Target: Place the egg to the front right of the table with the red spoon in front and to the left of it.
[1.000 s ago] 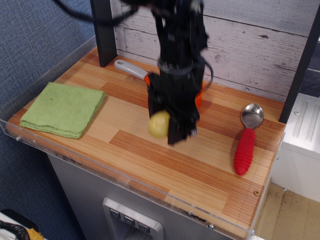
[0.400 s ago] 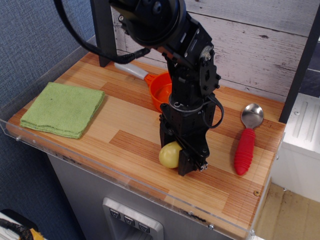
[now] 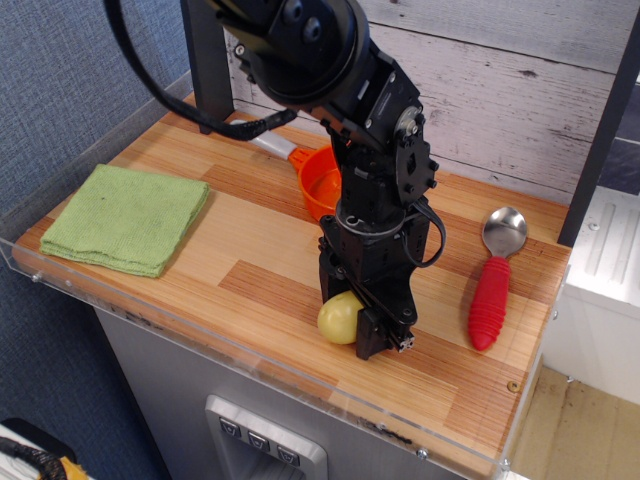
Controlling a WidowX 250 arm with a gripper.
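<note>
Egg set low near the front edge of the table, gripper closed around it

The black gripper [image 3: 352,322] pinches the egg [image 3: 340,317], a pale-yellow, dimpled, potato-like oval, at or just above the planks near the front edge of the table [image 3: 250,250], right of centre; contact with the wood cannot be told; the red spoon [image 3: 492,286], thick ribbed red handle and shiny metal bowl, lies well apart to the right, nearer the back than the egg, so the placing looks close to finished while release and the spoon's shift to the egg's front left appear undone; behind the arm sit a smooth orange pan [image 3: 322,182] with grey handle and, far left, a folded green cloth [image 3: 128,217] of soft weave; a clear acrylic rim edges the striped light and reddish boards
</note>
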